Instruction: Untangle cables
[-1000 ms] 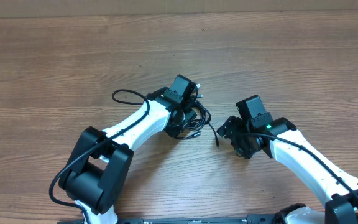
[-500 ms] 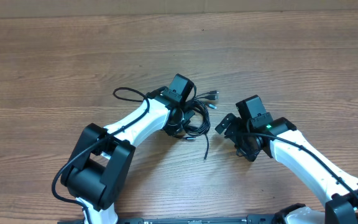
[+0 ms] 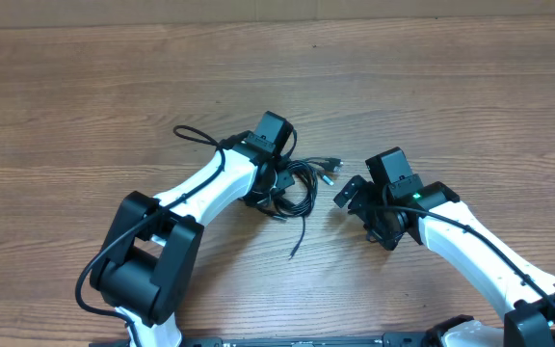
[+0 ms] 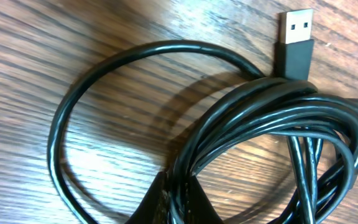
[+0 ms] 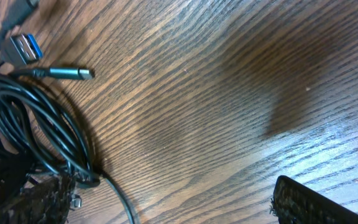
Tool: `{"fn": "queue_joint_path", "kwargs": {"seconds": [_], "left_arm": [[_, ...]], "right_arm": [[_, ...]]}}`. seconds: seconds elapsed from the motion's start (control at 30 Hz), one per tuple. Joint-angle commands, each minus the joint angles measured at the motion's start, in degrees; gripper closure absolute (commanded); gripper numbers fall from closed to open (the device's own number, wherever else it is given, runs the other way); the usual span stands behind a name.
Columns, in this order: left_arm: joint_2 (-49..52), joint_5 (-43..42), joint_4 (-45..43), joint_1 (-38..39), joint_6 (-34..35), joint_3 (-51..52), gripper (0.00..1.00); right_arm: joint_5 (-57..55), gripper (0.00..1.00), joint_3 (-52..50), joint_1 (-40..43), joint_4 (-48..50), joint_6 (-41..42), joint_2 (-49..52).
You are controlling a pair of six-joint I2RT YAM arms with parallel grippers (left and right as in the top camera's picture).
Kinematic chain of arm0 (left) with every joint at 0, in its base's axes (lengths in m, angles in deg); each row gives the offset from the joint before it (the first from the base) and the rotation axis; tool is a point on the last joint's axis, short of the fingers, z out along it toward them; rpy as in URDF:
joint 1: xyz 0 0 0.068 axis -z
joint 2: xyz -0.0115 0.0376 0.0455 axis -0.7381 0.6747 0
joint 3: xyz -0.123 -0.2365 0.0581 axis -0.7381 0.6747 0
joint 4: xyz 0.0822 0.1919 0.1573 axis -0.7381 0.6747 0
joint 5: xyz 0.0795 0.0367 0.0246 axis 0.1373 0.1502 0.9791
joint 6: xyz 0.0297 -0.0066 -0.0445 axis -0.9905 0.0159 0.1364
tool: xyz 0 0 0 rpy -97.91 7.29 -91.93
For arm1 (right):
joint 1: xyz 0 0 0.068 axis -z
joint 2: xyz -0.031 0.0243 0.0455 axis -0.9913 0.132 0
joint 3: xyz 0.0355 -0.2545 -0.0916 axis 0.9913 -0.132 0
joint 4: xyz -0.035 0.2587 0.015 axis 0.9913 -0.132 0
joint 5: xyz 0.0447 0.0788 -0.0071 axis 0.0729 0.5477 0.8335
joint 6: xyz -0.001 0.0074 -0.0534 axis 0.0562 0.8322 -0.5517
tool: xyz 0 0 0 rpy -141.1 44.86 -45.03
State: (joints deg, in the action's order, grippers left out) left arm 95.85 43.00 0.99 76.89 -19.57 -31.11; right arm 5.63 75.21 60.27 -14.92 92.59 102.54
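The cables (image 3: 300,185) are a small coil of thin black cords on the wood table, between the two arms. My left gripper (image 3: 276,181) is shut on several strands of the coil (image 4: 272,124), pinched between its dark fingertips (image 4: 160,202). A black USB plug (image 4: 296,31) sticks out past the coil. One loose strand (image 3: 298,241) trails toward the front. My right gripper (image 3: 351,194) stands open just right of the coil, its fingers (image 5: 316,202) far apart over bare wood. The coil (image 5: 36,124) lies by its left finger, with a blue USB plug (image 5: 22,48) and a barrel plug (image 5: 67,73).
The thick black wire of the left arm (image 3: 196,138) loops out behind that arm. Brown wood table (image 3: 432,87) stretches to the back and both sides. The arm bases sit at the front edge (image 3: 143,280).
My left gripper has shut on the coil and drawn it slightly left. The loose strand has swung left, away from the right gripper, which has opened wider.
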Motion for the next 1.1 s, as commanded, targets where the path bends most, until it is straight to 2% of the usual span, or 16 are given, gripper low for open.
{"fn": "queue_joint_path", "kwargs": {"seconds": [0.0,0.17,0.4,1.07], "left_arm": [[-2.93,2.1,1.84,-0.85,-2.84,-0.52,0.96],[-7.39,2.1,7.8,-2.45,-4.13,-3.48,0.96],[-12.26,2.14,10.21,-3.06,-7.23,-3.96,0.96],[-12.22,2.36,8.28,-3.06,-7.23,-3.93,0.96]], "right_arm": [[-0.57,0.0,0.5,0.11,0.26,-0.04,0.2],[-0.57,0.0,0.5,0.11,0.28,-0.04,0.2],[-0.57,0.0,0.5,0.11,0.26,-0.04,0.2],[-0.57,0.0,0.5,0.11,0.26,-0.04,0.2]]}}
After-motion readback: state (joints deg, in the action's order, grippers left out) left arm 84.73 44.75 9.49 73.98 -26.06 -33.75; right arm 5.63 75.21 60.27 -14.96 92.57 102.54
